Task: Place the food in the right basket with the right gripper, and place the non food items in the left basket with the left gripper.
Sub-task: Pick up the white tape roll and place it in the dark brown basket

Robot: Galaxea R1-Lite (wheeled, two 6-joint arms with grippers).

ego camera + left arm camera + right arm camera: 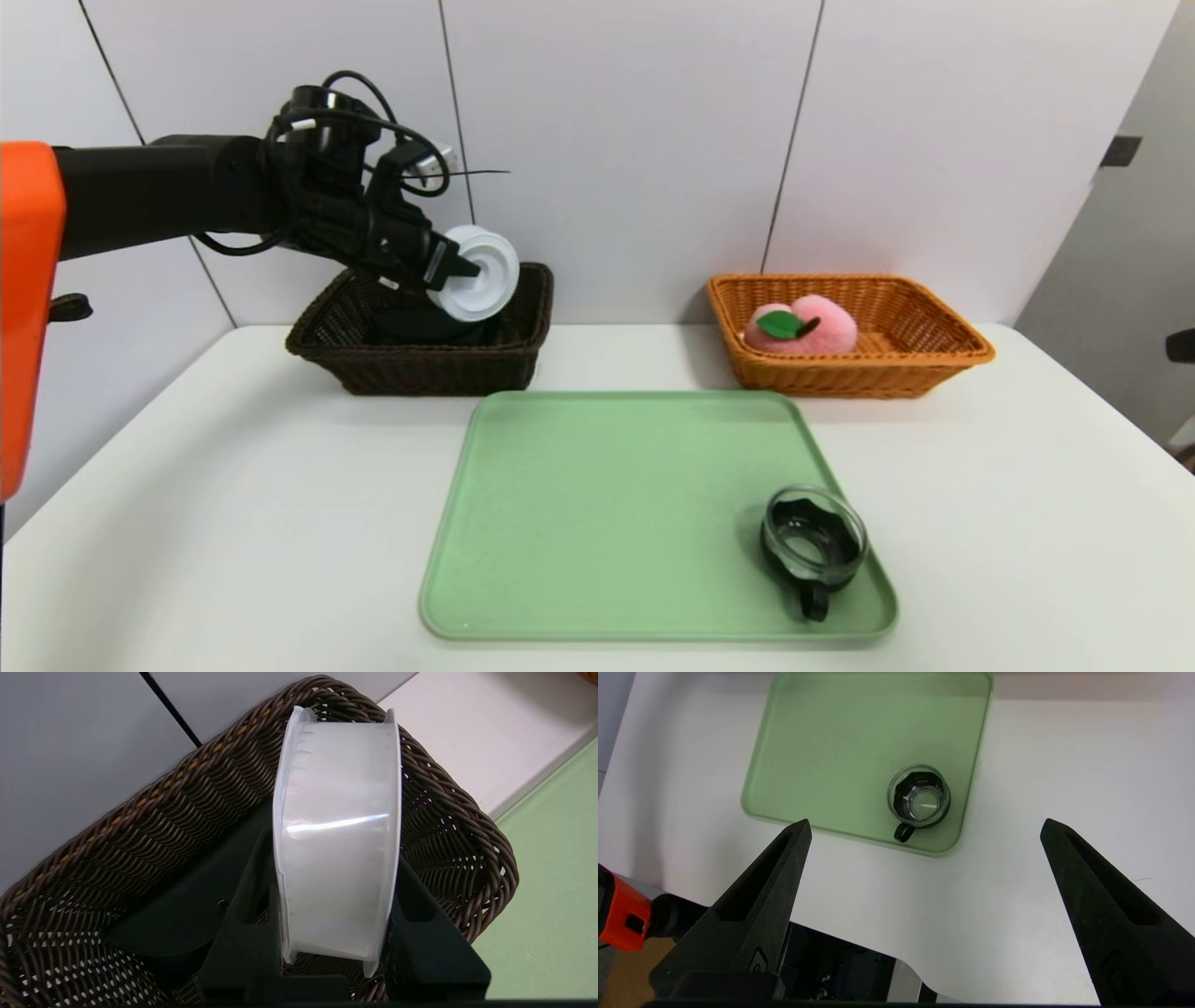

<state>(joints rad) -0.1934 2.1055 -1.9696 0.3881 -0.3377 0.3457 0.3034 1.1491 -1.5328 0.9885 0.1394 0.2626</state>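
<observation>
Here the green tray (597, 504) fills the lower centre, a glass cup (814, 541) at its lower right. Upper left, the dark basket (420, 359) sits under the left gripper (467, 271), pinching a round white container (481, 273). Upper right, the orange basket (845, 369) holds the pink peach (803, 327). The right gripper (924, 868) is spread wide.

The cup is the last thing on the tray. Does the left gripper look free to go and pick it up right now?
Probably not yet: the left gripper is shut on the white container over the left basket. The cup itself sits unobstructed.
</observation>
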